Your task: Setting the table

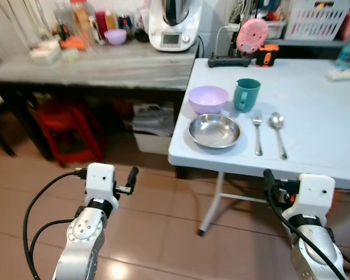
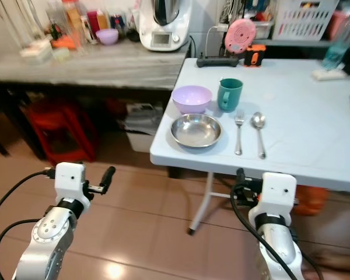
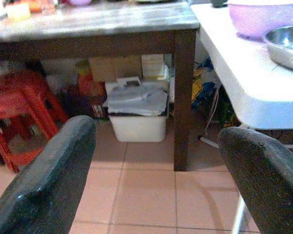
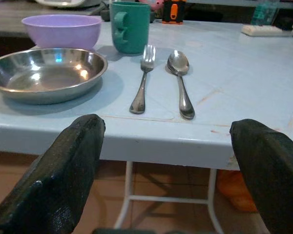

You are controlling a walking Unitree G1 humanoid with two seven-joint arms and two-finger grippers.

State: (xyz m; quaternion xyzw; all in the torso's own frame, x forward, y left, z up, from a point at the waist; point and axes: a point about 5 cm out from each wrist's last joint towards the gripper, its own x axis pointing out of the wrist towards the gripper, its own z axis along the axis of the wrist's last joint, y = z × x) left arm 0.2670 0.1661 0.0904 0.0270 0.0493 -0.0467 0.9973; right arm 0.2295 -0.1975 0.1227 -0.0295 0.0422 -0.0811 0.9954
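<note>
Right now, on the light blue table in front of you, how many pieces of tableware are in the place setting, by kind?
Bowls: 2, a purple bowl and a steel bowl
Mugs: 1, a green mug
Forks: 1, the fork
Spoons: 1, the spoon
Total: 5

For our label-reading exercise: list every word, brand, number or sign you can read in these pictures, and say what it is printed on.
None can be read.
Bottles on the grey counter: labels too blurred.
White appliance: its small screen shows nothing legible.
Pink round device: no legible marking.
Orange device: no legible marking.
Mug, purple bowl, steel plate, fork, spoon: plain, no text.
</note>
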